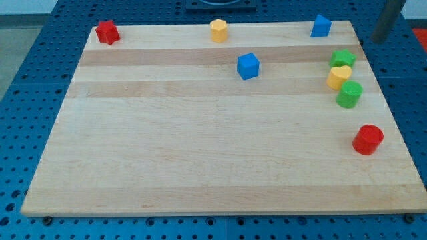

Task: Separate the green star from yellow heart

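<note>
Currently my tip (pixel 377 40) hangs off the worktop (pixel 200 167) at upper right; no fingers exist. Green star (pixel 343 58) touches yellow heart (pixel 338 77) at right. Approach step: next, wedge between them

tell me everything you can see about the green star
The green star is a small, solid green block with a lobed star outline, lying flat on the wooden board near the view's right edge. The yellow heart sits directly below it in the view, touching or nearly so. My tip stands apart, off the board, up and right.
</note>
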Robot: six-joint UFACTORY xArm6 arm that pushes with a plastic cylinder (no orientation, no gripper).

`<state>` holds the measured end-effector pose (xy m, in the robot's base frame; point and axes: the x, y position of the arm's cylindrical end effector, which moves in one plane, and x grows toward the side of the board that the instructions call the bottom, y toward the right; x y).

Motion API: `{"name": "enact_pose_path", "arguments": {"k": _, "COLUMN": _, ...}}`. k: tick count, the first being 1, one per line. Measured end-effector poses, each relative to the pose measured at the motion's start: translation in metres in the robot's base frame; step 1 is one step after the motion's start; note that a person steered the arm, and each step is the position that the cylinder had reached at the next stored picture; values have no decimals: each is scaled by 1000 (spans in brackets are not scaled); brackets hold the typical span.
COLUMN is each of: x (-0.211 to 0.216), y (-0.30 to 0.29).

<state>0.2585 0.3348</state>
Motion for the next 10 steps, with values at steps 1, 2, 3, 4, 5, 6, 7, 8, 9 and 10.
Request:
{"name": "enact_pose_path", "arguments": {"k": 1, "x": 7, "y": 0}}
{"name": "enact_pose_path", "arguments": {"k": 2, "x": 28, "y": 0}}
{"name": "enact_pose_path", "arguments": {"k": 3, "x": 46, "y": 0}}
{"name": "enact_pose_path", "arguments": {"k": 4, "x": 59, "y": -9}}
{"name": "enact_pose_path", "arguments": {"k": 5, "x": 69, "y": -20}}
{"name": "enact_pose_path", "arguments": {"k": 6, "x": 69, "y": -20}}
{"name": "enact_pose_path", "arguments": {"k": 7, "x": 69, "y": -25}}
{"name": "enact_pose_path", "arguments": {"k": 8, "x": 69, "y": -34}}
{"name": "enact_pose_path", "arguments": {"k": 9, "x": 69, "y": -49}}
{"name": "enact_pose_path", "arguments": {"k": 10, "x": 69, "y": -81}}
